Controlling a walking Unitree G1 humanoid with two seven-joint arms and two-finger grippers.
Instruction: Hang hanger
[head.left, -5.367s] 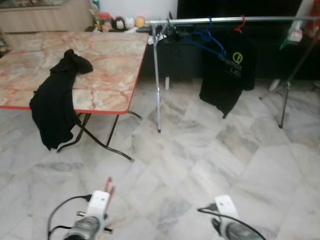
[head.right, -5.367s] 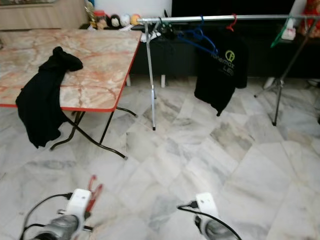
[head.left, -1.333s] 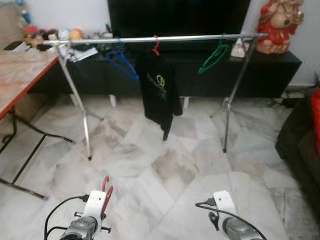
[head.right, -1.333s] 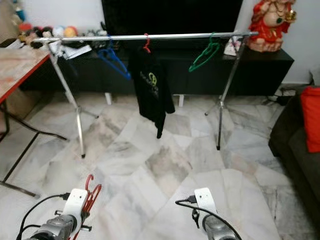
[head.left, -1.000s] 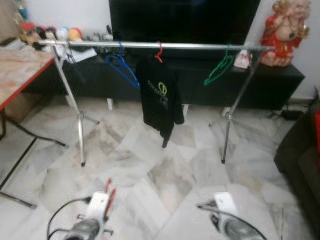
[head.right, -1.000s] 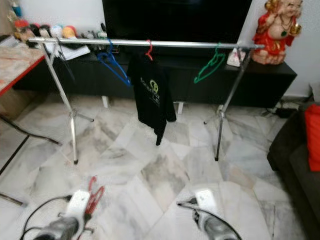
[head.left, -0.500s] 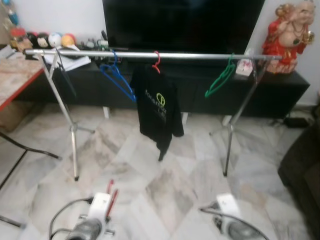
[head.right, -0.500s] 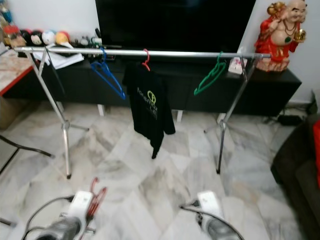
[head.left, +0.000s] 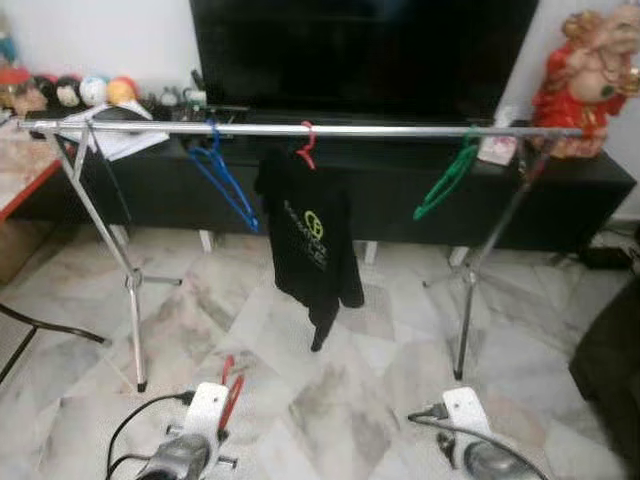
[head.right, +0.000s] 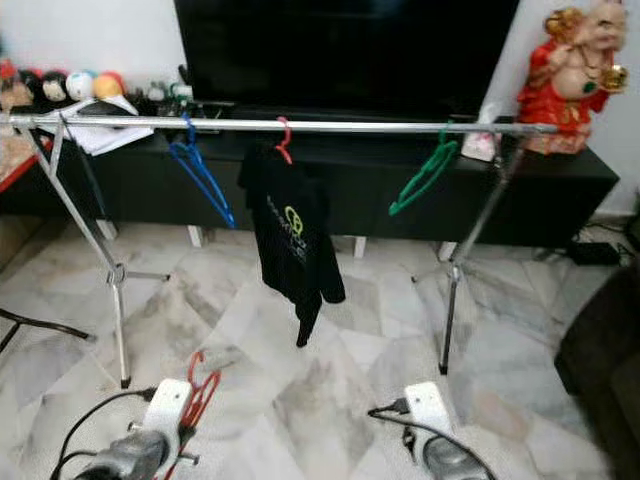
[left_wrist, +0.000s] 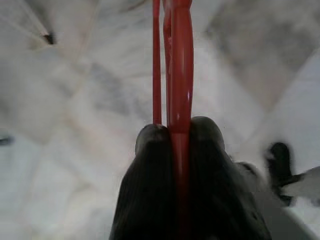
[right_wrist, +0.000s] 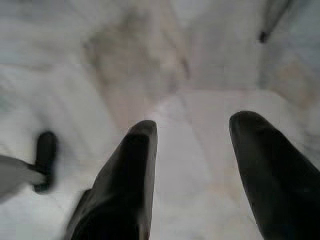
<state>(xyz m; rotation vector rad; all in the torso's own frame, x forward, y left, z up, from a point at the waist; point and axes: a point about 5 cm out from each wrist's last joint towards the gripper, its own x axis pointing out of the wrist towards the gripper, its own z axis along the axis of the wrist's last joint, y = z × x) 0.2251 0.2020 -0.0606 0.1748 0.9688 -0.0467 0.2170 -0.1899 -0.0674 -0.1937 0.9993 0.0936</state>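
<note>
While the left end effector (left_wrist: 172, 145) is gripping the red hanger (head.right: 200, 392) at about table-top height, the rail (head.left: 300, 130) is lying crosswise ahead and well above; the right end effector (right_wrist: 192, 150) is hanging open.

Glossy red plastic hanger (left_wrist: 180, 65); shiny metal rail (head.left: 330, 130); polished marble floor (head.left: 390, 350)
</note>
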